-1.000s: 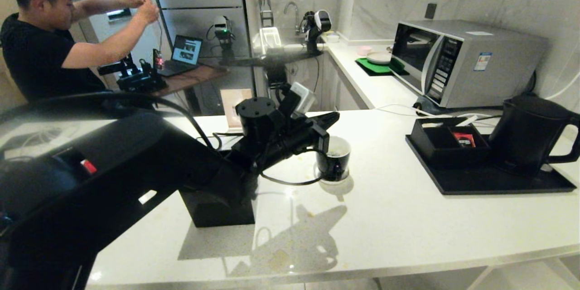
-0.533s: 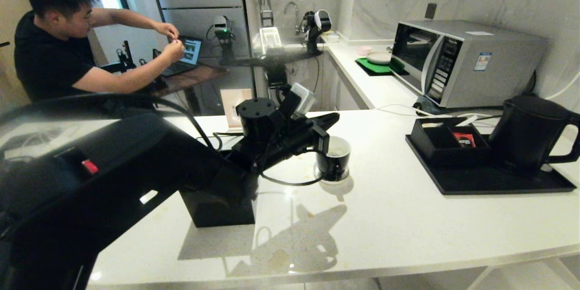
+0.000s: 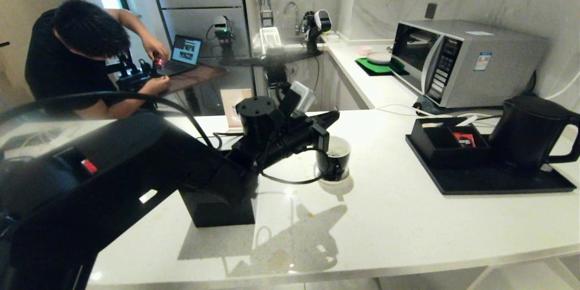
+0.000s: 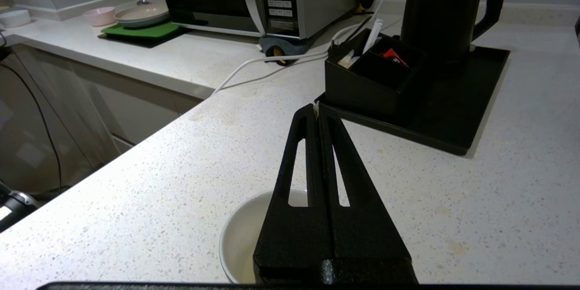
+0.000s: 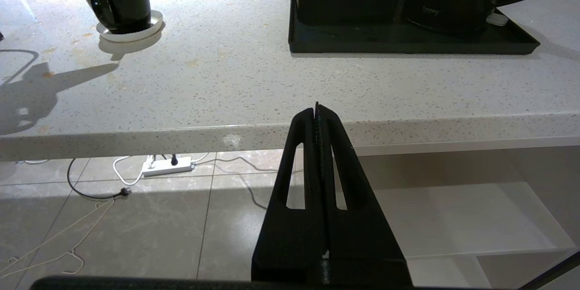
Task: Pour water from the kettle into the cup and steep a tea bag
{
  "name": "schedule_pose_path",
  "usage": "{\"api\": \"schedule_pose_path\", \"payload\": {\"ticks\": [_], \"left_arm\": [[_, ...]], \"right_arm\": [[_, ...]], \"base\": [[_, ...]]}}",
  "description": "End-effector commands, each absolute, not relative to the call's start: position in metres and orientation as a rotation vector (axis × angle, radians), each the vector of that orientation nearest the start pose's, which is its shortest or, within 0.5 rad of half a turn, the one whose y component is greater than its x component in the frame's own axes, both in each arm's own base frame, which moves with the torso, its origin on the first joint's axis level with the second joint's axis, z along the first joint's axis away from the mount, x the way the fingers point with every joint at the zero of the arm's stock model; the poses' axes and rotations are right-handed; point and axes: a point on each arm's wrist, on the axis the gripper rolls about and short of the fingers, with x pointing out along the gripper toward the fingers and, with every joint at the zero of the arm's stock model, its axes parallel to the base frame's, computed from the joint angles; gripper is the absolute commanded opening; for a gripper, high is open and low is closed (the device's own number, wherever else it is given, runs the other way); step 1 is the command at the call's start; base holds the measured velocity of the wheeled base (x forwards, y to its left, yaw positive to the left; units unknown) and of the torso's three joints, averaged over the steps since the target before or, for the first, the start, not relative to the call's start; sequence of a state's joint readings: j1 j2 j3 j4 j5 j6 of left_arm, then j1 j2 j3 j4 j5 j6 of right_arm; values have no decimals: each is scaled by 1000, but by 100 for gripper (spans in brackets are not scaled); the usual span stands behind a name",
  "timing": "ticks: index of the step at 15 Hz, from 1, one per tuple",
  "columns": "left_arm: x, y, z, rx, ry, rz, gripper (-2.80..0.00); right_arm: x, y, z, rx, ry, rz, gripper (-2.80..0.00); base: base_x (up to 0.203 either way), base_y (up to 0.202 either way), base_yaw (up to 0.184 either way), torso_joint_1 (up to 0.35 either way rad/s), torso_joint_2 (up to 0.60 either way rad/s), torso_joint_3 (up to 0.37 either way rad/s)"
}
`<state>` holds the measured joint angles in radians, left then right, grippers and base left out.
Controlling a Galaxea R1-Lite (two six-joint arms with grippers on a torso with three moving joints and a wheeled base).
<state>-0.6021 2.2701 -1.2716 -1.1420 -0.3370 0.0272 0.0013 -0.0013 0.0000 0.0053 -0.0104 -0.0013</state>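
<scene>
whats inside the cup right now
The cup shows a white inner wall and something small and dark low inside; what it is cannot be told. In the left wrist view the shut left gripper, a white scrap pinched at its tip, covers most of the cup's mouth.

cup (image 4: 244, 235) half hidden, kettle (image 4: 446, 4) top cropped

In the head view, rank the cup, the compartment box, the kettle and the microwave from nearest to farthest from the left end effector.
From the left end effector:
1. Glossy black cup with white inside, directly below.
2. Black compartment box, on the tray's near-left end.
3. Matte black electric kettle, beyond the box.
4. Silver microwave, on the back counter.
</scene>
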Motion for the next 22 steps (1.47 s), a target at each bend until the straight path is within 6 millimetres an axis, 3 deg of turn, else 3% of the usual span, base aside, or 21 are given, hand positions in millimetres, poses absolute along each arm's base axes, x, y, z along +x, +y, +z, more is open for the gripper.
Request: {"api": "schedule_pose_path", "payload": {"ticks": [1, 11, 22], "left_arm": [[367, -260, 145, 3, -183, -934, -280], [360, -254, 188, -9, -278, -930, -280], [351, -225, 233, -13, -371, -877, -280]], "right_arm": [[-23, 0, 75, -2, 5, -9, -280], [-23, 0, 75, -2, 6, -9, -280], [-23, 0, 75, -2, 5, -9, -280]], "base": [[0, 0, 0, 0, 0, 0], [0, 0, 0, 0, 0, 0], [0, 0, 0, 0, 0, 0]]}}
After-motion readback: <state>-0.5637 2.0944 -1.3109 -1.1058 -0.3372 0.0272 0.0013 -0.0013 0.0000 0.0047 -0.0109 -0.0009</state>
